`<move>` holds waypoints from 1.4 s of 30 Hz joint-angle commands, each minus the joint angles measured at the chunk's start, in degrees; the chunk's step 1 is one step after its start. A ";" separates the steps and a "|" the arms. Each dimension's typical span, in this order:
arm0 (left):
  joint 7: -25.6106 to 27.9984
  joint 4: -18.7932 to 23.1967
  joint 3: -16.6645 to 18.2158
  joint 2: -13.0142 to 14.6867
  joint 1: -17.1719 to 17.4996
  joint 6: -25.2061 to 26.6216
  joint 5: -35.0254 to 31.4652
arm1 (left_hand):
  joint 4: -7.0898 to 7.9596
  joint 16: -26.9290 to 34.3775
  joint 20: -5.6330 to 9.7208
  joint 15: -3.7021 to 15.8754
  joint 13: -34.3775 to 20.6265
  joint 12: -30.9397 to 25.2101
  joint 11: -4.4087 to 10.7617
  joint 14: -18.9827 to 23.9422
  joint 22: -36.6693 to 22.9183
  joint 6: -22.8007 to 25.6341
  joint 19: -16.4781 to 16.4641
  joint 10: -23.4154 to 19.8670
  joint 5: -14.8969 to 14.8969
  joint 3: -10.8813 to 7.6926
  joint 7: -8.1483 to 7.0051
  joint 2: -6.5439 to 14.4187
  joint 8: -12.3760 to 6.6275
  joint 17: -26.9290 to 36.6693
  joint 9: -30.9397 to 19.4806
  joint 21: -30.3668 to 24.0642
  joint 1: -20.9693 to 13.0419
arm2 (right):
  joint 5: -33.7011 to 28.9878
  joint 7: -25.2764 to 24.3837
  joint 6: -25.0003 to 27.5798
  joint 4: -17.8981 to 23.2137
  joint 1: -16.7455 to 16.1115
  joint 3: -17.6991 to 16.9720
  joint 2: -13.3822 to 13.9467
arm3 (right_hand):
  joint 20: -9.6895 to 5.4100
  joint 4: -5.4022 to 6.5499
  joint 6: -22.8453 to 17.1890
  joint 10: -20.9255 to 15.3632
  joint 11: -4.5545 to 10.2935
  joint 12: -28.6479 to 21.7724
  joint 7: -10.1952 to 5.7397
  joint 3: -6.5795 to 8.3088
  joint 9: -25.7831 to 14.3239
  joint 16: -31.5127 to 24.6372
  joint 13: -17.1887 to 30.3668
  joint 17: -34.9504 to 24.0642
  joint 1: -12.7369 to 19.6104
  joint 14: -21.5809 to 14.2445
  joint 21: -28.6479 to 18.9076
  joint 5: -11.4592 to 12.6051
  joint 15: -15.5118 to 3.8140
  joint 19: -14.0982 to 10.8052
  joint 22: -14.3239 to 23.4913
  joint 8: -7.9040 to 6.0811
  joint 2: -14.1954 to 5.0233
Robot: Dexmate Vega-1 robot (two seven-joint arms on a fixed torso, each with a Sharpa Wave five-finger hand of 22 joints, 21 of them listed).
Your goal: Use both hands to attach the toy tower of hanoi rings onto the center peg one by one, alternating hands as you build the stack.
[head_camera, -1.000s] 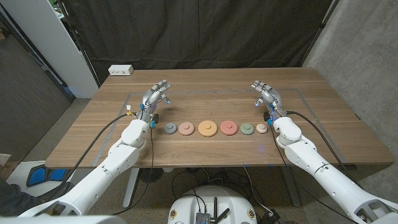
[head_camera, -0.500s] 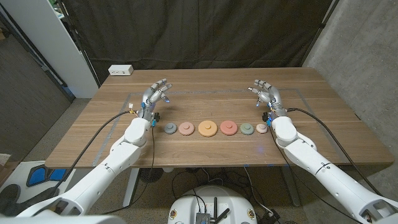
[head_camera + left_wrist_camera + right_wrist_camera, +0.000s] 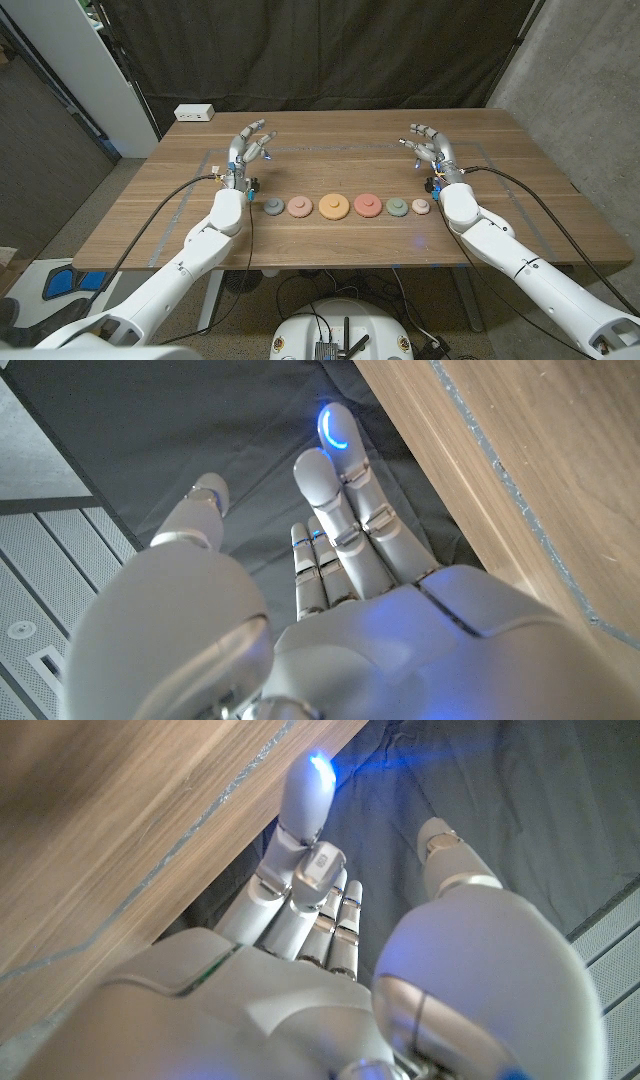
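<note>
Rings lie in a row between both seemingly empty hands.

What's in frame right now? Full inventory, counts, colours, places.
Table: one, brown wood, pale tape outline on top.
Rings: six, in a row across the table's middle, between the two hands. From the robot's left: grey ring, pink ring, orange ring, red ring, green ring, pale pink ring. The outer ones are smaller. None stacked.
White box: one, at the table's far left corner.
Black curtain: behind the table.
White panel: at the left, beside the table.
Left hand: silver, raised past the row's left end, fingers apart, holds nothing.
Right hand: silver, raised past the row's right end, fingers apart, holds nothing.
</note>
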State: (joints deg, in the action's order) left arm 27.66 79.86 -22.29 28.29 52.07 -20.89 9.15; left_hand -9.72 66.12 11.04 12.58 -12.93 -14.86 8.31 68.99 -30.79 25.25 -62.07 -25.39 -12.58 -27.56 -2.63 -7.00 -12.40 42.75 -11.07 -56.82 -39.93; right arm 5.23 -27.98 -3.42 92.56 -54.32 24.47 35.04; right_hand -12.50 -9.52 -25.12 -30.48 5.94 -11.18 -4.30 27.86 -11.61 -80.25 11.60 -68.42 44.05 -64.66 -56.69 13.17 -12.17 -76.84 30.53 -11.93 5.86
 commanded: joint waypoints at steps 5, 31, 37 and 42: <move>0.22 3.55 -0.61 1.99 -0.25 5.87 -2.44 | 0.00 1.14 1.09 -0.09 -0.29 0.32 -0.16 0.94 -0.05 0.45 -0.07 -0.30 -0.03 0.71 0.24 -0.29 0.00 0.68 -0.26 -0.72 -0.69 | -9.95 -7.13 7.73 3.92 -0.58 1.26 1.10 | -0.11 0.14 -0.29 -0.18 0.52 -0.21 -0.37 0.37 -0.13 0.12 0.31 -0.37 0.81 -0.10 0.12 0.55 -0.32 0.30 -0.15 -0.26 0.05; 4.18 11.45 -4.94 7.26 -1.73 22.39 -15.45 | 0.55 1.25 1.05 -0.07 -0.30 1.78 0.43 -0.42 1.16 0.57 0.88 0.43 0.06 2.58 -1.30 -0.13 0.71 -0.46 -0.20 -1.23 -0.55 | -19.23 -8.97 21.94 10.97 -1.63 3.64 3.38 | -0.05 0.78 -1.18 1.42 -0.32 0.06 0.15 0.26 -0.14 1.56 0.46 -0.19 -0.25 0.81 0.00 0.26 -0.32 1.14 -0.72 -0.43 -0.26; 4.73 14.15 -5.20 8.32 -1.13 26.37 -17.43 | 0.58 1.07 1.05 -0.07 -0.30 1.84 0.51 -0.69 1.40 0.72 0.92 0.06 0.05 2.96 -1.22 0.06 0.82 -1.13 -0.17 -1.49 -0.58 | -23.32 -6.80 25.86 12.91 -0.80 5.91 5.39 | -0.04 0.77 -0.92 1.39 -0.04 0.01 -0.14 0.25 -0.13 1.29 0.49 -0.64 -0.37 0.45 -0.09 0.23 -0.30 1.25 -0.74 -0.28 -0.25; 5.16 16.16 -5.45 8.96 -0.65 29.72 -18.97 | 0.62 1.26 1.03 -0.07 -0.29 1.92 0.55 -0.54 1.51 0.72 0.90 0.07 0.06 3.13 -0.92 0.08 0.87 -1.12 -0.16 -1.59 -0.52 | -25.50 -4.01 27.26 14.08 -0.10 7.15 7.27 | -0.03 0.73 -1.01 1.17 0.74 -0.10 -0.90 0.26 -0.12 1.39 0.51 -0.73 -0.44 0.51 -0.21 0.20 -0.29 1.42 -0.73 -0.28 -0.25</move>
State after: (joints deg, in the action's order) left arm 31.69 92.37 -26.88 35.87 50.66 1.36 -5.74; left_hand -9.09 67.17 10.76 12.49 -12.91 -13.31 8.50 68.66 -29.20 25.66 -61.30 -25.17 -12.58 -24.58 -3.47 -7.23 -11.53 41.43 -11.06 -58.15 -40.14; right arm -15.09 -35.39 19.33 103.81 -55.63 28.59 38.97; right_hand -12.59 -9.02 -25.96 -29.15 6.06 -10.93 -4.30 27.88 -11.59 -78.80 11.87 -68.85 44.03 -63.69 -56.70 13.17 -11.97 -75.51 29.74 -11.93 5.86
